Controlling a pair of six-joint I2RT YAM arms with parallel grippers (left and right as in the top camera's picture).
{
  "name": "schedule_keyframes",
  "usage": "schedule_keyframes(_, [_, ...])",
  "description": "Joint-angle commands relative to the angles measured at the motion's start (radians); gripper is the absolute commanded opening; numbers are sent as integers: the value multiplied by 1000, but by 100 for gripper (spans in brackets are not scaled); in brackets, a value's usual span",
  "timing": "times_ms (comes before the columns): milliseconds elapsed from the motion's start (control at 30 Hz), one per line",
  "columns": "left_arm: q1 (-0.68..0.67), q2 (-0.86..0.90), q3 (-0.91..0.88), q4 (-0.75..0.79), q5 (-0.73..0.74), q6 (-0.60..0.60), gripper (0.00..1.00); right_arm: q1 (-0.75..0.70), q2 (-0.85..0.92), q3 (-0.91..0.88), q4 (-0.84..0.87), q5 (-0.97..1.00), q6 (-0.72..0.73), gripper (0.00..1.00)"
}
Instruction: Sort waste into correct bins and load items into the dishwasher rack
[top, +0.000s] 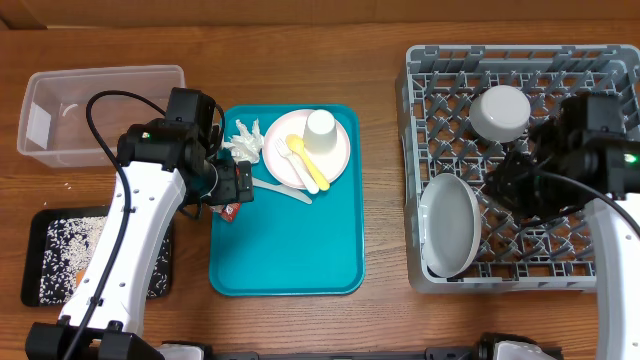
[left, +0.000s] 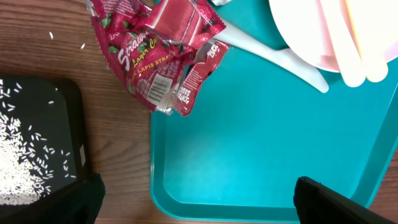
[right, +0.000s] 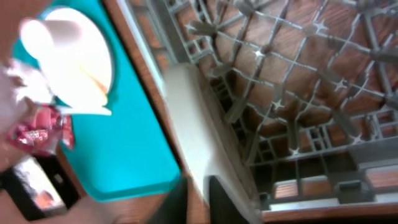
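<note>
Hovering over red wrapper (left: 158, 59), left end effector (left: 199, 208) apart; right end effector (right: 198, 202) at plate (top: 450, 225), cannot tell grip.

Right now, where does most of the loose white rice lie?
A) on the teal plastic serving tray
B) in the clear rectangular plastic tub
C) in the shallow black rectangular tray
C: the overhead view shows the loose white rice spread inside the shallow black rectangular tray.
</note>
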Motion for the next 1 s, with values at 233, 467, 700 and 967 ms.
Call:
schedule_keyframes(233, [0, -4, 11, 3, 21, -11, 100, 5, -66, 322, 31, -18, -26, 100])
schedule_keyframes(467, [0, -4, 11, 32, 65, -87, 100, 18, -68, 336, 68, -401, -275, 100])
schedule_keyframes(700, [0, -4, 11, 18, 106, -87, 100, 21, -46, 335, 136, -66, -146, 100])
schedule_keyframes(967, [0, -4, 11, 3, 105, -29, 100, 21, 23, 335, 172, 423, -35, 100])
